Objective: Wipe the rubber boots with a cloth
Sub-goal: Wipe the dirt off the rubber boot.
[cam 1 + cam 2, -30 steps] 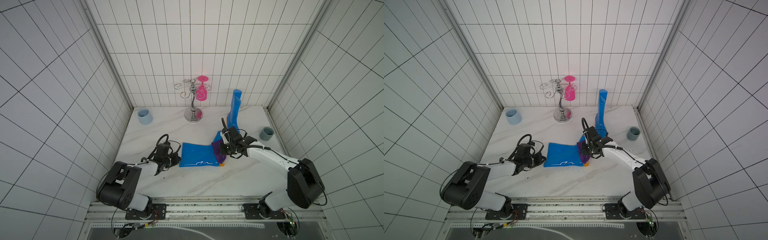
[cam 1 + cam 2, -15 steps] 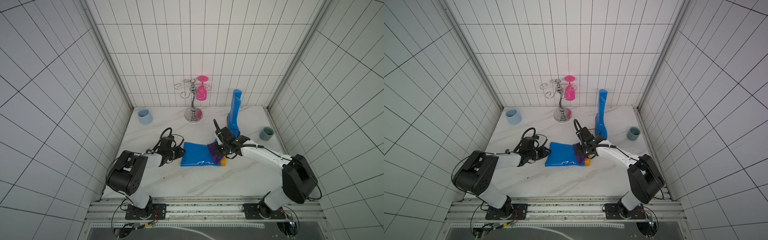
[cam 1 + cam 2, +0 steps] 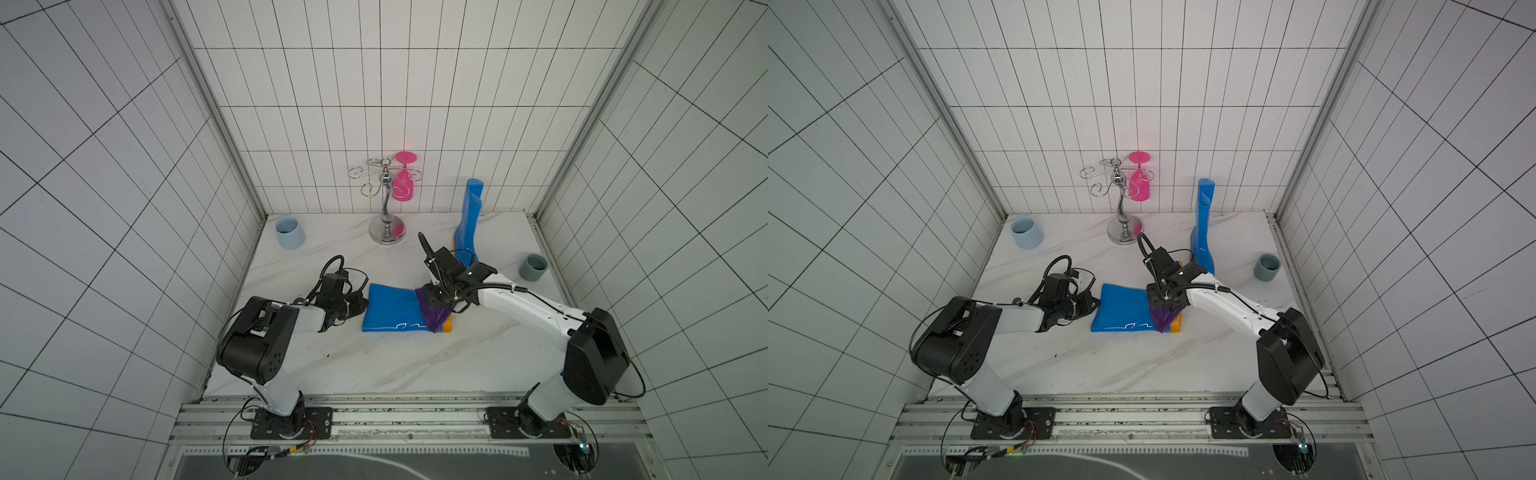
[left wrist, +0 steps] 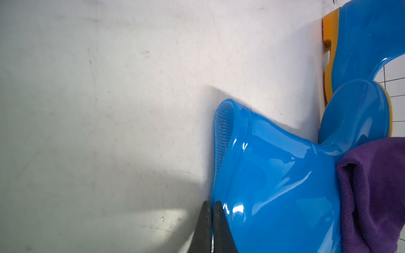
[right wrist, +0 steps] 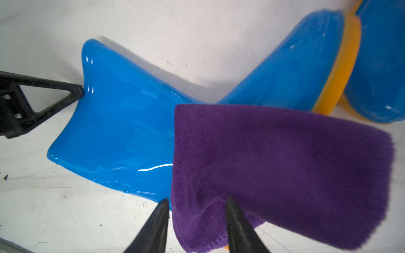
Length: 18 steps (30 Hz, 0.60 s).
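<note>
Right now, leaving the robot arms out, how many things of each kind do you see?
Glossy blue rubber boots: 2, lying, upright
Dark-purple fabric cloth: 1
Round cups: 2, pale blue, grey-blue
Chrome wire stand: 1
Pink stemmed glass: 1
Total: 7

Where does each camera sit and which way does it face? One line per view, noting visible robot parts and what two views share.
Top views: high overhead, looking down on the table; left arm and right arm show whole.
Left wrist: low on the left arm, looking past the shut left fingers along the lying boot.
Right wrist: on the right arm above that boot, looking down past the parted right fingers at the cloth.
Shared: both wrist views show the lying boot and the cloth.
</note>
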Available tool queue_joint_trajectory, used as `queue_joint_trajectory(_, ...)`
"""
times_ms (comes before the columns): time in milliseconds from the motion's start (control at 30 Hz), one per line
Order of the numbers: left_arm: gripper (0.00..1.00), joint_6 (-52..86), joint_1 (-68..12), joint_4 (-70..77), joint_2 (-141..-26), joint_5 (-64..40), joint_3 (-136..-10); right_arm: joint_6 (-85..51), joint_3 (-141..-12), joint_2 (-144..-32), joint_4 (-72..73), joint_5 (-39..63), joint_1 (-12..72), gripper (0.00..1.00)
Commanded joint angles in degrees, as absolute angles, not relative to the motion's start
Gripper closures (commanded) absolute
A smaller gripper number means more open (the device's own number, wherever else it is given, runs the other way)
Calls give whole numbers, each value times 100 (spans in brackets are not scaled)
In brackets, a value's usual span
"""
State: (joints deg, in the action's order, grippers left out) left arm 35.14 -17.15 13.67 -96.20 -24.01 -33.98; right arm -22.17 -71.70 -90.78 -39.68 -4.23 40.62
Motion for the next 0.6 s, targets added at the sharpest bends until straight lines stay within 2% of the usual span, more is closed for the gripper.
queue_joint_trajectory(0, 100, 3515, -1758, 1003, -9861, -2353, -3169, -2060, -7964, -9133, -4538, -944, 4174, 53)
queue_joint_trajectory(267, 100, 3516, -1758, 1081, -9913, -2395, -3160, -1961, -8288, -9524, -4937, -1524, 4230, 44)
queue_joint_trajectory(567, 100, 3507, -1758, 1098, -9945, -2399, -3147, -1942, -8072, -9867, -4750, -1412, 4228, 40)
